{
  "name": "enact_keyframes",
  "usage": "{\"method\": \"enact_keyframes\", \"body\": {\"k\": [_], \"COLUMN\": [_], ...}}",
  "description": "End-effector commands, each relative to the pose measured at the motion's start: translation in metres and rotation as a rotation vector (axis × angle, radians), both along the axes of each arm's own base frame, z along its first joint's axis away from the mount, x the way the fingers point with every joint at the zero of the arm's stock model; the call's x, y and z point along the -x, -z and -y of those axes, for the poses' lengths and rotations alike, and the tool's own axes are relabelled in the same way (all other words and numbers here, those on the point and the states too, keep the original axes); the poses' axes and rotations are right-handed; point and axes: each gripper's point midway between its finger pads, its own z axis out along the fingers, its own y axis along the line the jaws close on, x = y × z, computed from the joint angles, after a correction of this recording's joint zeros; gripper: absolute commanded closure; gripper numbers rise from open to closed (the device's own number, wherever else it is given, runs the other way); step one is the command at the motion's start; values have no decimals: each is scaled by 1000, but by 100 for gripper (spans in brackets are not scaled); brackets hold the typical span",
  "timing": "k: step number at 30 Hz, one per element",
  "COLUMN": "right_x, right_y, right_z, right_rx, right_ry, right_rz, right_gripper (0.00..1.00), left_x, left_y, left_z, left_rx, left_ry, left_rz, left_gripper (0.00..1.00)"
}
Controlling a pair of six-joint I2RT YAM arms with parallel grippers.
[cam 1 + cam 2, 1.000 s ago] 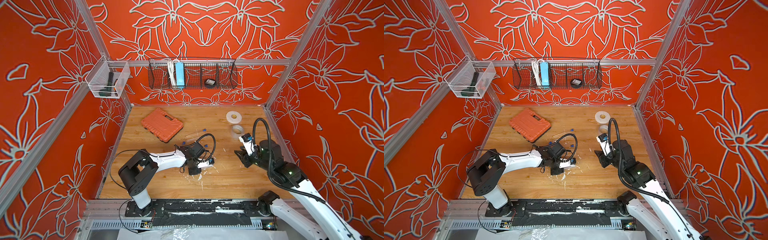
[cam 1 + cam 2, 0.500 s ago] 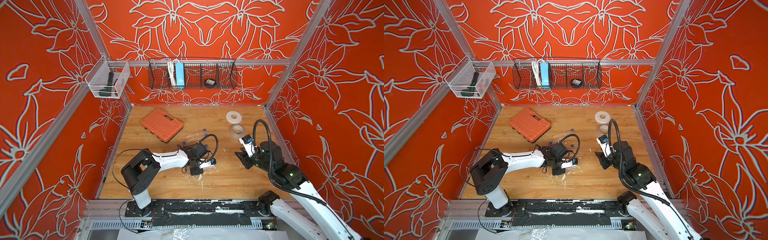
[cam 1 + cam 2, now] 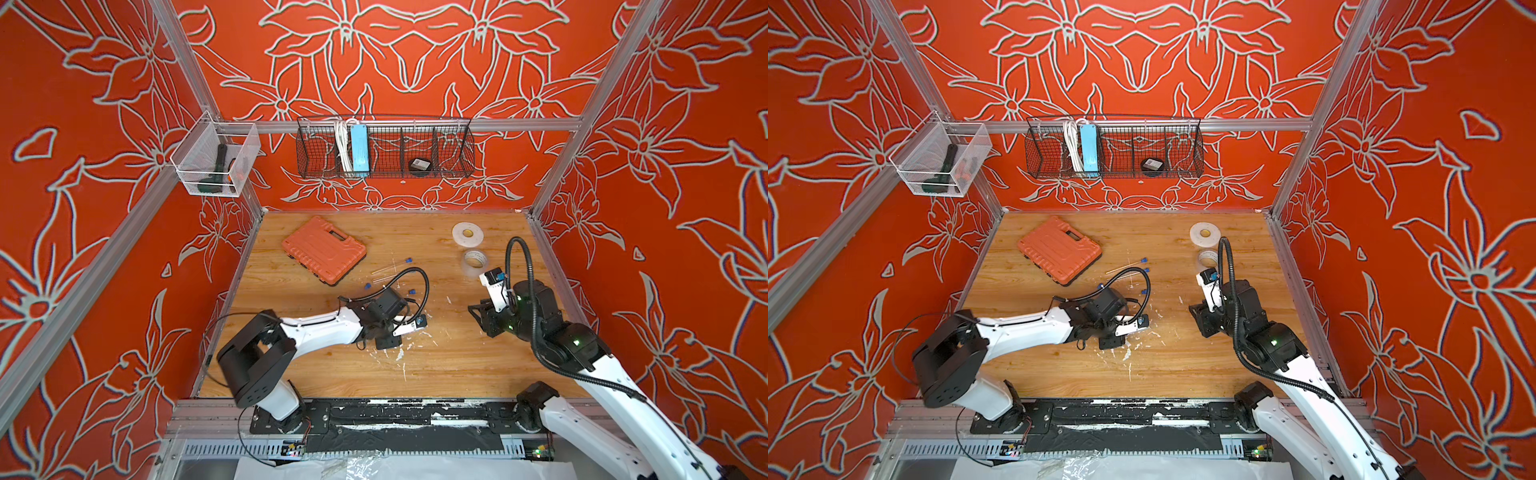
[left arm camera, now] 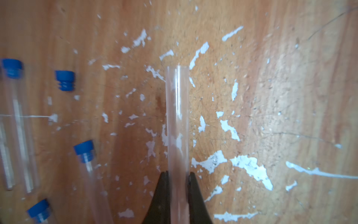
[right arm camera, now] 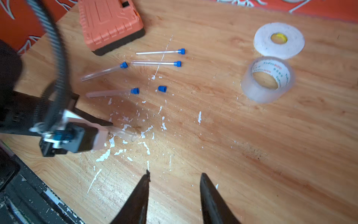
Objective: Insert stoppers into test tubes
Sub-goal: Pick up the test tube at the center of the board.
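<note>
Left gripper (image 4: 177, 172) is clamping the uncapped slender clear test tube (image 4: 177, 116) at top-view centre, long axis pointing frame-right at the empty, parted right gripper (image 5: 175, 173), while the loose small blue ribbed stopper (image 5: 162, 88) is lying on the wooden tabletop (image 3: 457, 365) just up-frame of the tube's mouth.

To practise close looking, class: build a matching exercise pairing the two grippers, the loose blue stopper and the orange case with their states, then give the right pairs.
Things
1. left gripper
2. right gripper
3. loose blue plug-shaped stopper
4. orange ribbed plastic case

States
A. closed, lying flat
B. open, holding nothing
C. shut on an unstoppered clear tube
D. lying loose on the wooden table, plugged into no tube

Pairs: 1-C, 2-B, 3-D, 4-A
</note>
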Motion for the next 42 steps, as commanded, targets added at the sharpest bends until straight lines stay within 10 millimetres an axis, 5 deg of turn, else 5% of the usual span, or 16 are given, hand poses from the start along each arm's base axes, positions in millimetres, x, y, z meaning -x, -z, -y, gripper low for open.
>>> {"method": "enact_keyframes", "body": {"k": [1,6,10,23,29,42], "right_x": [16,23,18,19,17,16], "right_y": [9,-4,-17,16,19,26], "right_z": [-15,-59,-79,-117,-124,-126], "right_rx": [-121,-336,-439,-345,-349,-337], "right_ry": [35,-80,-142,-199,-194,-195], "right_rz": [-213,-349,-361,-477,-485,-501], "right_gripper": [54,46,43,46,62,71], "left_x": [-4,6,11,10,9,12], "left_y": [-42,-68,-69,-73,-72,-82], "left_z": [20,24,24,29,29,32], "left_rx": [181,308,323,353,352,399], "left_ry": [85,145,167,158,144,148], "left_rz": [135,229,232,219,210,214], "left_gripper": [99,97,97,97,97,97]}}
